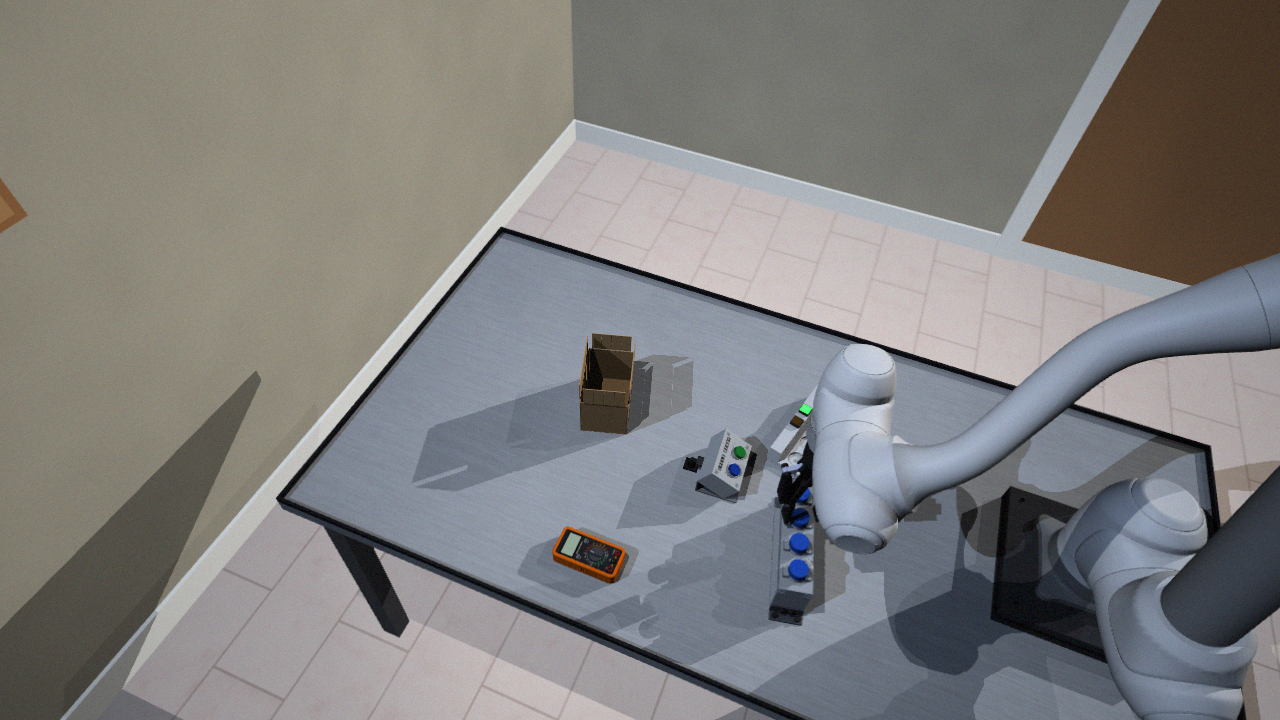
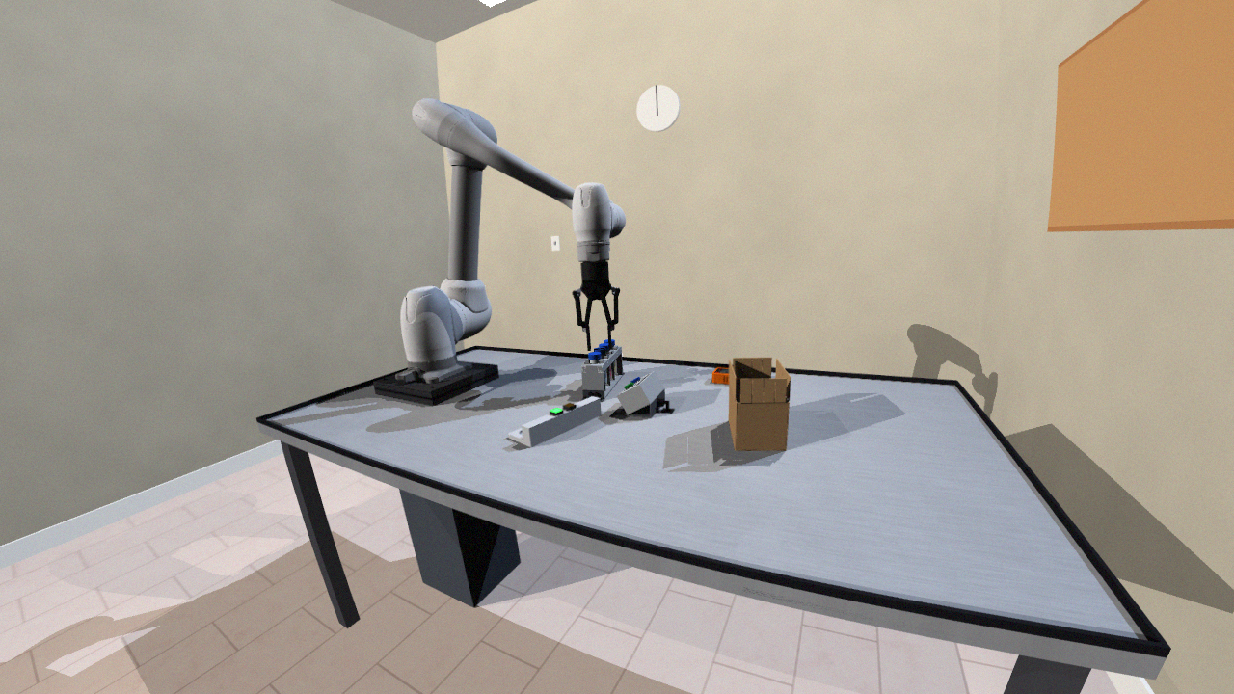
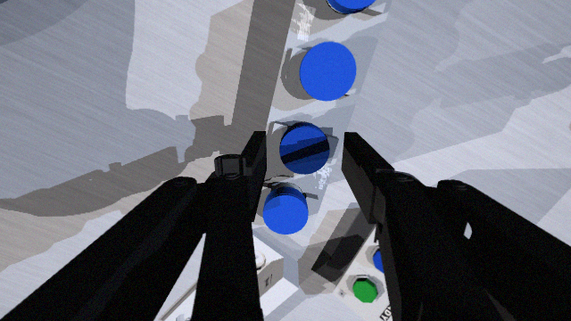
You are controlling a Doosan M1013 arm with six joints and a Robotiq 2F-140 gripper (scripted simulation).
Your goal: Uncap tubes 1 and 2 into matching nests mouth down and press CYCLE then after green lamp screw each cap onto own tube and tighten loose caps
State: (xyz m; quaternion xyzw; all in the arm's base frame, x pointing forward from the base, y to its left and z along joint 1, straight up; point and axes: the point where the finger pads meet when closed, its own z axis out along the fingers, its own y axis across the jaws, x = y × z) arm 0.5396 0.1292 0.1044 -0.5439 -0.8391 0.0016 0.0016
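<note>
The decapping station [image 1: 794, 546] stands on the table with four blue caps on its tubes. In the wrist view they form a row: one cap [image 3: 285, 210] nearest the key housing, then a second [image 3: 304, 148], a third [image 3: 327, 71] and a fourth [image 3: 350, 4] at the top edge. My gripper [image 3: 304, 151] is open and empty. It hangs right down at the station's caps, with the second cap showing between its fingertips. The cap tray [image 2: 556, 420] lies beside the station and its green lamp [image 1: 805, 409] is lit. The key housing [image 1: 729, 461] shows the green key [image 3: 365, 290]; the blue key is partly hidden by a finger.
An open cardboard box [image 1: 606, 385] stands to the left of the key housing. An orange multimeter [image 1: 588, 553] lies near the table's front edge. A small black block [image 1: 691, 463] sits next to the key housing. The arm's base plate [image 1: 1038, 564] is at the right.
</note>
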